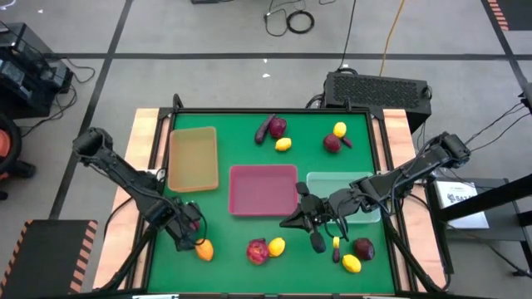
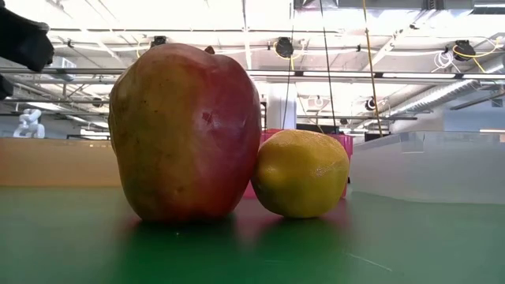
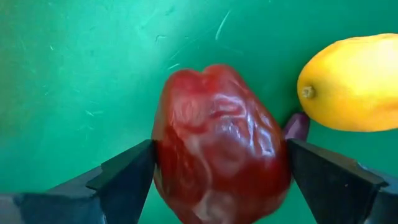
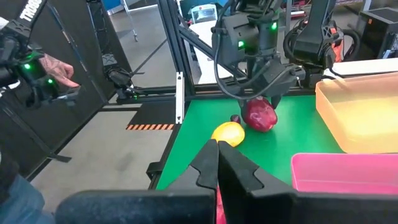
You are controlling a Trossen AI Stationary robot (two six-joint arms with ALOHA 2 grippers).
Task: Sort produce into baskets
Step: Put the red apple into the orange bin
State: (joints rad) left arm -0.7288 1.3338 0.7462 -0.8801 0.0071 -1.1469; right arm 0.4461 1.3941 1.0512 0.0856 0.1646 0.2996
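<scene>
My left gripper [image 1: 188,229] is near the table's front left and is shut on a dark-red apple-like fruit [image 3: 219,146]; it also shows in the right wrist view [image 4: 260,115]. A lemon [image 1: 203,249] and a small purple piece [image 3: 297,126] lie beside it on the green mat. My right gripper [image 1: 298,219] is shut and empty, in front of the pink tray [image 1: 263,189] and the clear tray [image 1: 342,193]. The tan tray [image 1: 193,158] lies at the left. A red fruit [image 1: 258,251] and a lemon [image 1: 277,246] rest at the front middle. My left gripper pinches the red fruit by two opposite sides [image 3: 159,167], one finger [image 3: 127,177] on each side. The fingers come from above, pointing down. The fruit sits low over the mat; I cannot tell whether it touches the mat.
At the far edge lie an eggplant piece [image 1: 263,129], two red fruits [image 1: 278,126] and two lemons [image 1: 339,129]. At the front right lie an eggplant piece [image 1: 317,242], a red fruit [image 1: 363,247] and a lemon [image 1: 352,264]. A person's hand [image 4: 57,68] shows beyond the table.
</scene>
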